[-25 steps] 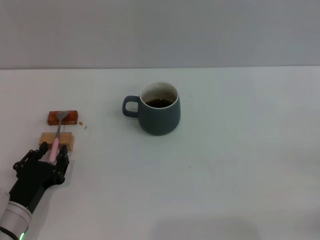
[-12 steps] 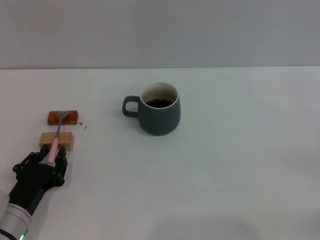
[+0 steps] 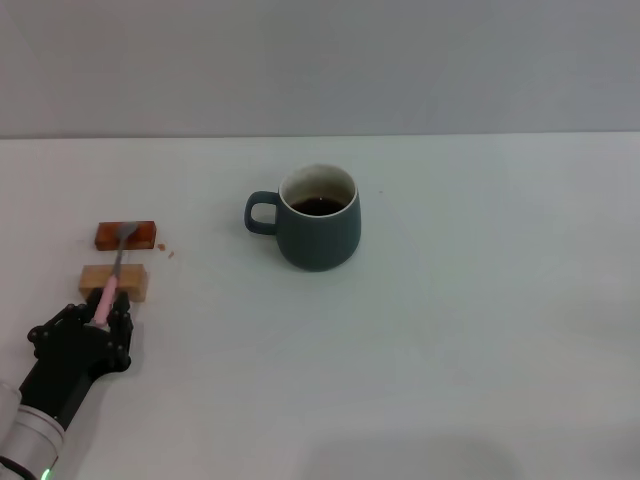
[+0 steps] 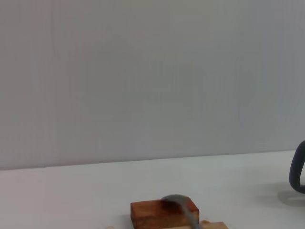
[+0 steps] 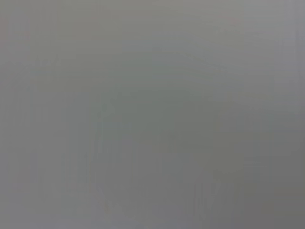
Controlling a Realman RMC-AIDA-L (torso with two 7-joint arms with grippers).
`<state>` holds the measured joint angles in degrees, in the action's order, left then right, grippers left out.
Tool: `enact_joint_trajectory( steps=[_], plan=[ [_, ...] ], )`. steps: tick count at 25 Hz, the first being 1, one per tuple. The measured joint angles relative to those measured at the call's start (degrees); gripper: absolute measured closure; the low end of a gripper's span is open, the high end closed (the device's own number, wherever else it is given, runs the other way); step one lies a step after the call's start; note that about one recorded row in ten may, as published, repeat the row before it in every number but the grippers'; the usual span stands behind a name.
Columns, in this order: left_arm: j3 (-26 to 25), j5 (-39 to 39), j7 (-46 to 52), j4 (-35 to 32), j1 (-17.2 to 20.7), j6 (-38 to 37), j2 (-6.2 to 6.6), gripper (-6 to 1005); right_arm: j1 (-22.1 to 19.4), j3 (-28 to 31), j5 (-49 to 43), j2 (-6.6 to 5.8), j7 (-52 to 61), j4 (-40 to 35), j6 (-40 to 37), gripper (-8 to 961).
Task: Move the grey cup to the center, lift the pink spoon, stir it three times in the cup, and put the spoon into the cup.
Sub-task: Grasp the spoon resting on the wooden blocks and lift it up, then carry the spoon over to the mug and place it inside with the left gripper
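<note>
Left gripper (image 3: 98,318) low at the near left, white forearm angled forward.

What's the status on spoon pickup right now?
Left end effector at pink spoon handle. Spoon lies across tan block and reddish-brown block. Grey cup centered, path clear.

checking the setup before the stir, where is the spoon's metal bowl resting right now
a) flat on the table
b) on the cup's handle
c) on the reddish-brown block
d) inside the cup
c: the spoon lies across the tan block, and its metal bowl rests on the reddish-brown block, well apart from the cup.
</note>
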<state>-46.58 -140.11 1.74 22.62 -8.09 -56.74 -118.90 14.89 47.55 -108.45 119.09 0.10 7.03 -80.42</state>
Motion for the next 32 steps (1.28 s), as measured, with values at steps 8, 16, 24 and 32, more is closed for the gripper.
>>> enact_joint_trajectory(
  steps=[8,16,24,32],
  plan=[
    [0.0,-0.08,-0.16,0.39,-0.21,-0.44,0.01,757,-0.34,0.0,0.0,0.0,0.0,0.1,0.0,954],
    [0.99,-0.47,-0.22,1.61,-0.2,-1.76,0.25,854,-0.73,0.0,-0.01,0.03,0.01,0.14,-0.54,953],
    [2.21,-0.53,-0.31,3.53,-0.25,-5.11,0.85,854,-0.92,-0.08,-0.01,0.08,-0.14,0.29,-0.7,954],
    [-0.6,-4.55,-0.34,13.23,-0.96,1.94,4.64,854,-0.92,-0.09,-0.01,0.05,-0.16,0.2,-0.71,954]
  ],
)
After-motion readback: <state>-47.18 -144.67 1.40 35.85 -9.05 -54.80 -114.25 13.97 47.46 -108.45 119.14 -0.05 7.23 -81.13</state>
